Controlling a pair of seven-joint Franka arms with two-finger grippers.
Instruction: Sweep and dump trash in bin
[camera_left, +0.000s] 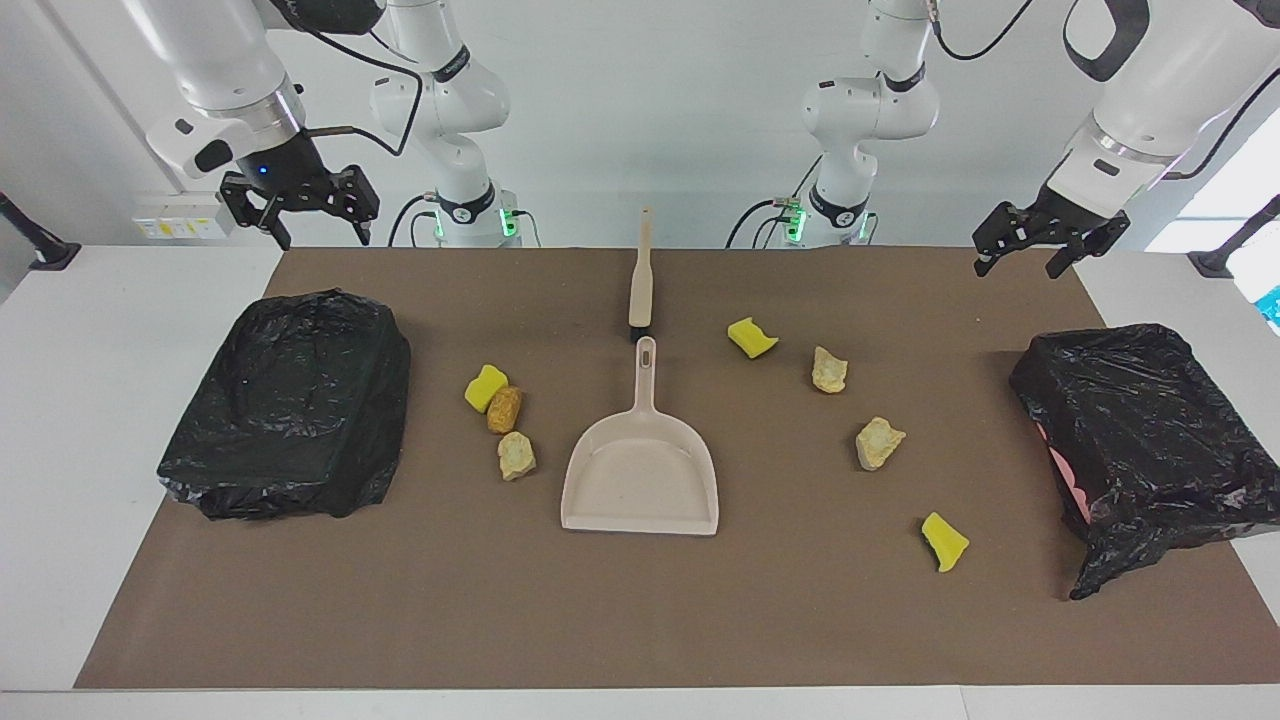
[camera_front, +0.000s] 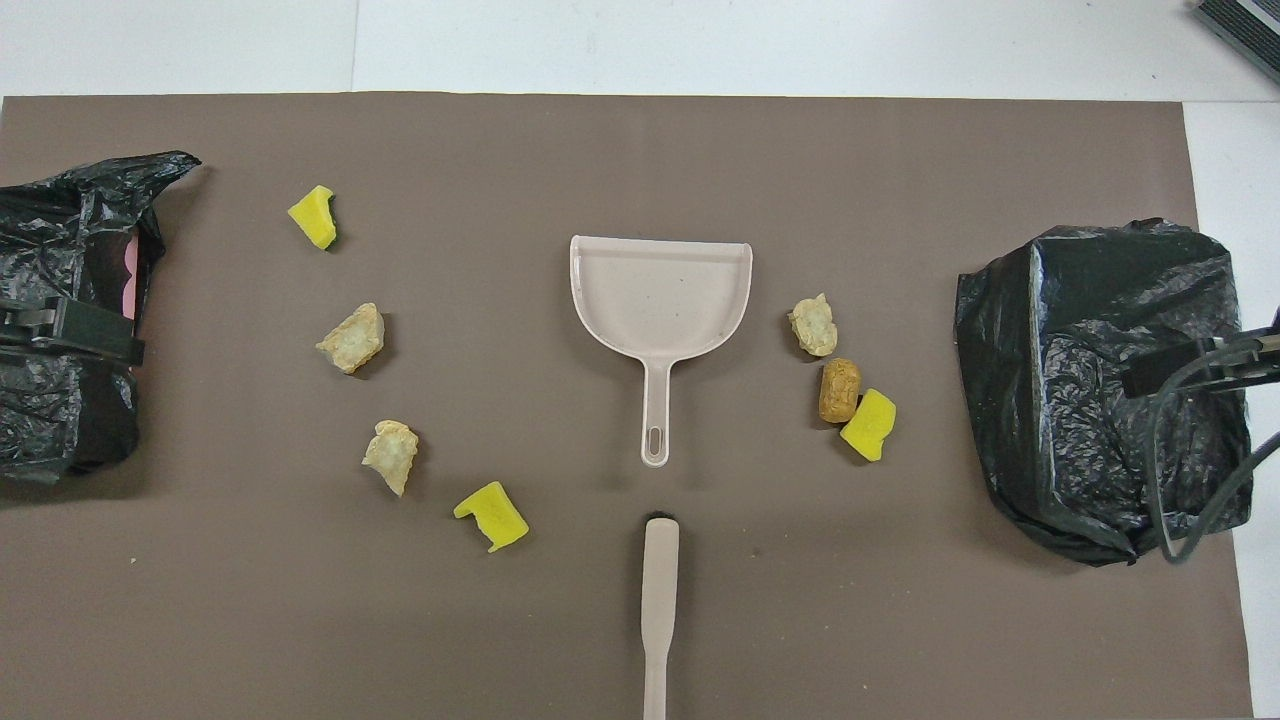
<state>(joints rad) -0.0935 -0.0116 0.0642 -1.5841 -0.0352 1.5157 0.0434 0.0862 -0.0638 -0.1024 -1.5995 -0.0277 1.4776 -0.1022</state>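
Beige plastic dustpan (camera_left: 640, 478) lay mid-mat, handle toward the robots, with the brush (camera_left: 641, 272) just nearer them in line. Trash unswept: seven pieces on the brown mat (camera_left: 640, 620), three sponge-and-crust lumps (camera_left: 503, 420) clustered beside the pan toward the right arm's end, four (camera_left: 875, 443) strung toward the left arm's end. Black-bagged bins (camera_left: 290, 400) stood at both ends. Step judged: opening, tools not yet taken; next calls for grasping brush and pan handles. Right gripper (camera_left: 300, 225) and left gripper (camera_left: 1030, 255) hung raised, fingers spread, empty.
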